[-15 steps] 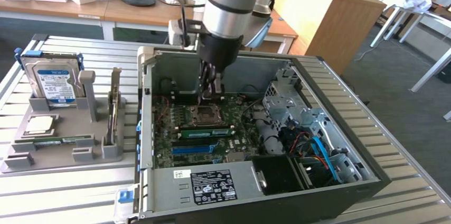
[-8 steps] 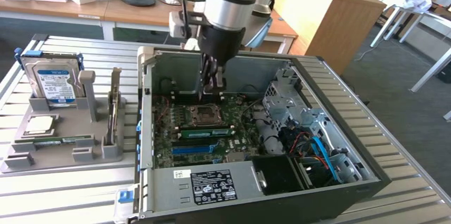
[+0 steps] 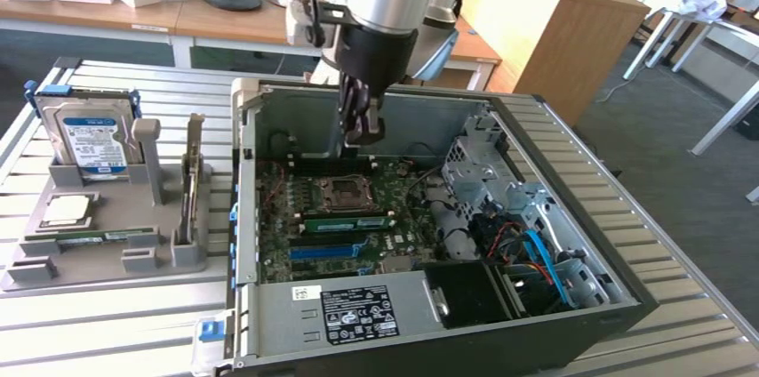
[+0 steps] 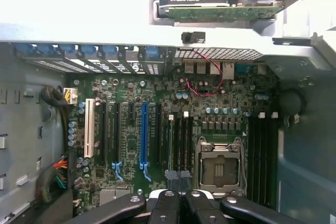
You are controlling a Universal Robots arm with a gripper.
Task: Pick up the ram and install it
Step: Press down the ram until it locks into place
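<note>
The ram (image 3: pixel 105 236), a long thin green strip, stands on its long edge in the grey holder (image 3: pixel 35 270) on the exterior view's left, far from the arm. A second green strip with pale labels (image 3: pixel 347 222) stands in a slot on the motherboard (image 3: pixel 284 266), between the processor socket (image 3: pixel 344 190) and the blue slot (image 3: pixel 323 252). In the wrist view this strip (image 4: pixel 169 145) is a thin edge-on line beside the socket (image 4: pixel 218 169). My gripper (image 3: pixel 362 132) hangs above the rear of the open case, shut, with nothing in it. Its black fingertips (image 4: pixel 165 205) are pressed together at my gripper (image 4: pixel 181 203).
The holder also carries an upright hard drive (image 3: pixel 89 137), a square silver processor (image 3: pixel 67 210) and a card on edge (image 3: pixel 190 186). Inside the case are a metal drive cage (image 3: pixel 486 172), blue and black cables (image 3: pixel 534 252) and the power supply (image 3: pixel 355 310).
</note>
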